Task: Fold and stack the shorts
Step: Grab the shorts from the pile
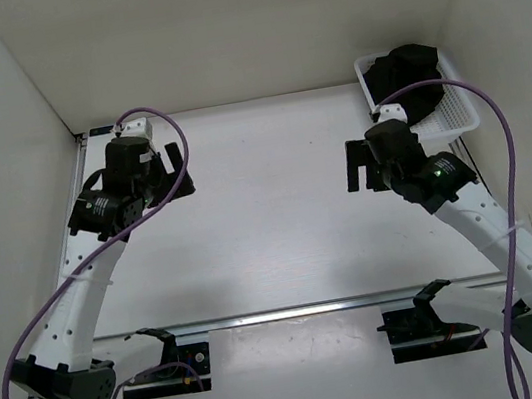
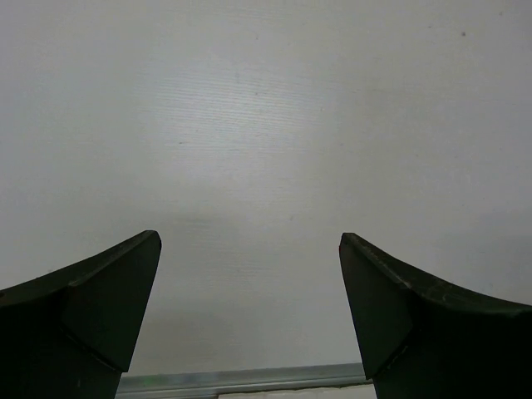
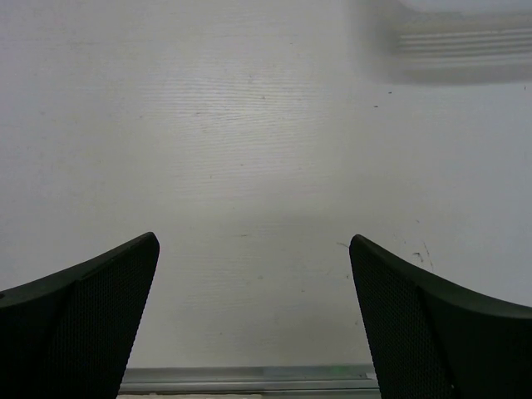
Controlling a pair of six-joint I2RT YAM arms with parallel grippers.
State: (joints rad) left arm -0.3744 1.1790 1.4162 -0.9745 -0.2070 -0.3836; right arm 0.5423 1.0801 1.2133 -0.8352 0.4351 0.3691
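The black shorts (image 1: pixel 410 75) lie bunched in a white mesh basket (image 1: pixel 463 114) at the back right corner of the table. My right gripper (image 1: pixel 356 169) hangs open over bare table, in front of the basket and to its left, apart from it. In the right wrist view that gripper (image 3: pixel 253 241) has only white tabletop between its fingers. My left gripper (image 1: pixel 179 171) stands open over the back left of the table, far from the shorts. The left wrist view shows it (image 2: pixel 249 241) wide apart with nothing in it.
White walls close in the table at the back and on both sides. A metal rail (image 1: pixel 294 310) runs along the near edge, with the arm bases in front of it. The basket's blurred edge (image 3: pixel 457 41) shows at the top right of the right wrist view.
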